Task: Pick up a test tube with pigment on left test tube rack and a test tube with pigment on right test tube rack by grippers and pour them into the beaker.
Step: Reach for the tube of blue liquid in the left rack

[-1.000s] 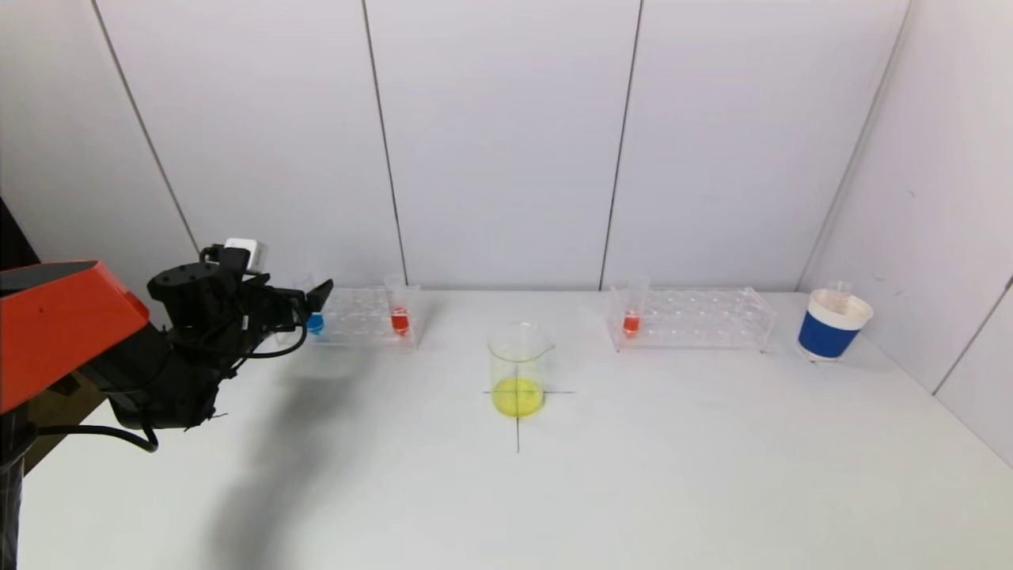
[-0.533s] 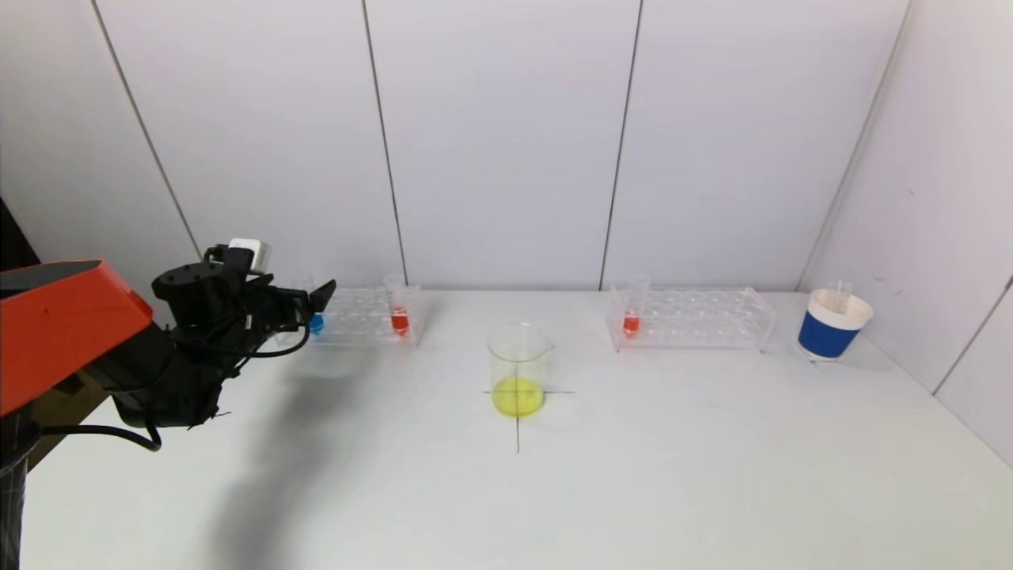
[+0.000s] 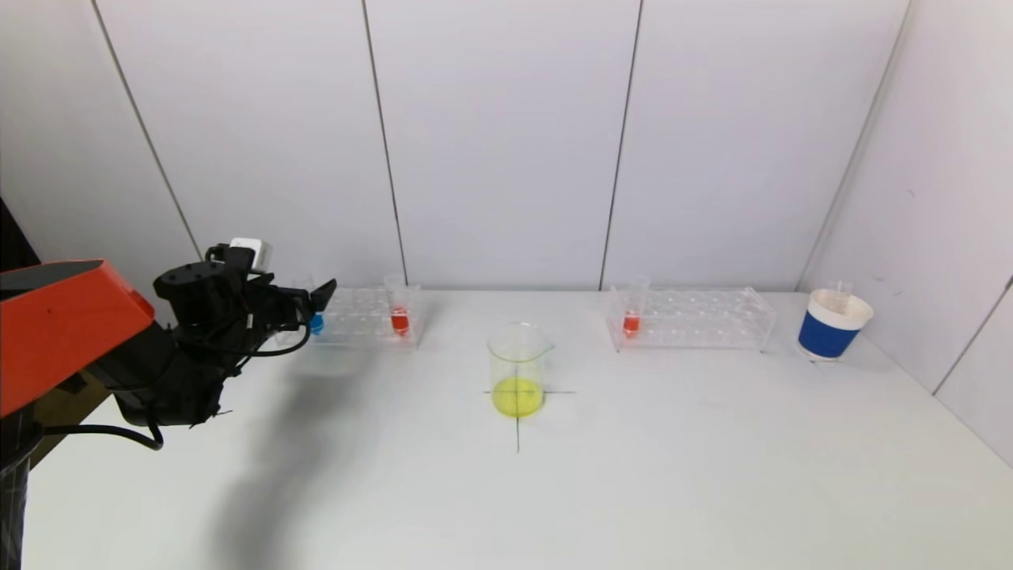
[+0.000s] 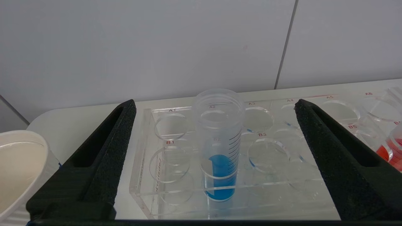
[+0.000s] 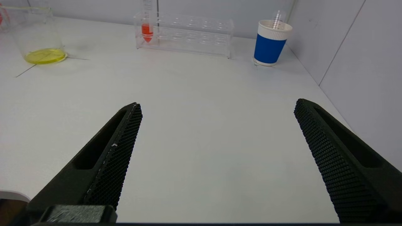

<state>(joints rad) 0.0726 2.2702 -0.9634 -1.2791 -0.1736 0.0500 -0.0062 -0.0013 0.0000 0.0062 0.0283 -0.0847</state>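
Blue tube (image 4: 220, 147): upright in a front-row hole of the left rack (image 4: 238, 191), blue pigment filling its lower part; kept vertical by the rack, so nothing spills.
Left gripper (image 4: 216, 163): level with the rack at its left end, jaws wide apart, nothing clamped; blue tube centred in the gap, touching neither finger, a line-up that suits a side grasp on the tube's upper wall.
Red tube, left rack (image 3: 400, 313): upright near that rack's right end, well clear of the left gripper.
Right gripper (image 5: 216, 157): out of the head view, high over bare table (image 5: 201, 125), jaws wide apart and holding nothing; apparently waiting.
Red tube, right rack (image 5: 146, 28): upright at the left end of the right rack (image 5: 188, 34), well apart from the right gripper.
Beaker (image 3: 518, 368): between the racks on a marked cross, yellow liquid at the bottom; placed within reach of both arms.
Paper cup (image 3: 831, 324): to the right of the right rack.
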